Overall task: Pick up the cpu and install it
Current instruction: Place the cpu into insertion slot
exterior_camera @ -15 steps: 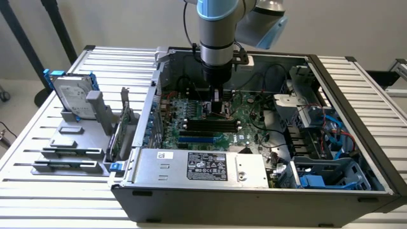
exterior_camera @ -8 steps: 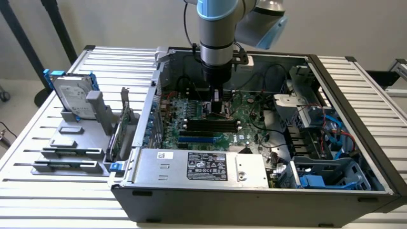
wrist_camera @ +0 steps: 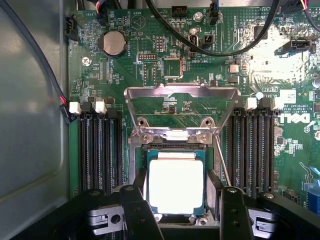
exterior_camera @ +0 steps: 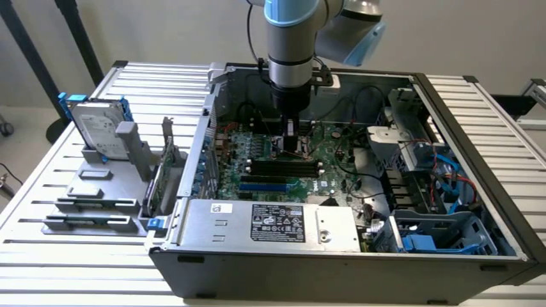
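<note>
- Power supply [exterior_camera: 273,222]: silver box with a labelled lid. It lies along the near wall of the computer case [exterior_camera: 341,272], clear of the board.
- Drive cage [exterior_camera: 439,236]: grey and blue plastic, in the case's near corner at the exterior view's right.
- Grey blocks [exterior_camera: 92,214] and hard drive [exterior_camera: 96,125]: along the bench's edge at the exterior view's left. The drive stands on edge in a grey holder, judged so that it can be taken from above.
- Memory slots [wrist_camera: 97,150]: black and empty, in banks on either side of the socket on the motherboard [wrist_camera: 280,165].
- cpu [wrist_camera: 176,187]: silver top with a thin dark rim. It lies flat and square inside the socket at mid-board, and is judged seated or very nearly so.
- Gripper [wrist_camera: 182,197]: low over the socket, fingers spread wide with one on each side of the cpu. A gap shows on one side; judged to be gripping nothing.
- Load plate [wrist_camera: 181,92]: metal frame tipped up on its hinge beyond the socket. This leaves the chip reachable from above, and it is not yet clamped.
- Bench [exterior_camera: 51,256]: ribbed metal slats, carrying the case at its middle.
- Room: pale wall behind, with dark stand legs [exterior_camera: 77,32] past the bench's far corner at the exterior view's left.
</note>
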Robot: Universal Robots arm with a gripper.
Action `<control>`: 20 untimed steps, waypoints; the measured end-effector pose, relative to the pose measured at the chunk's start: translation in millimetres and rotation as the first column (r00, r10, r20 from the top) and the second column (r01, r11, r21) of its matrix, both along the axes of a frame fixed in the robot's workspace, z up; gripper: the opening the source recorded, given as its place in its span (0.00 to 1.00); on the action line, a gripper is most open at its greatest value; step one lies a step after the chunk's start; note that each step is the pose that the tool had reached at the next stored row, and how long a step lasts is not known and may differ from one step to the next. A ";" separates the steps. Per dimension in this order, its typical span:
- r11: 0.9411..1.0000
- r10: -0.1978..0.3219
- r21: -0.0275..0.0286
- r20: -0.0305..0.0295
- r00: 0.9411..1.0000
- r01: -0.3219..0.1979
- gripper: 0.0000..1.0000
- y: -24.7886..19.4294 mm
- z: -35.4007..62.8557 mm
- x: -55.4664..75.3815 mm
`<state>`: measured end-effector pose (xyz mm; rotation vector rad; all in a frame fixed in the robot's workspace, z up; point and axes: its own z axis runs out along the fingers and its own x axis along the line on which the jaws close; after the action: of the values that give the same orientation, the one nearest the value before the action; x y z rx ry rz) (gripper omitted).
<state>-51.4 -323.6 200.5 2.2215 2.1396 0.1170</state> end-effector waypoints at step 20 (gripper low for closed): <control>1.000 0.000 -0.006 0.000 1.000 0.000 0.55 2.0 -2.3 0.0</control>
<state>-51.4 -321.6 198.1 2.2180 2.1370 0.1100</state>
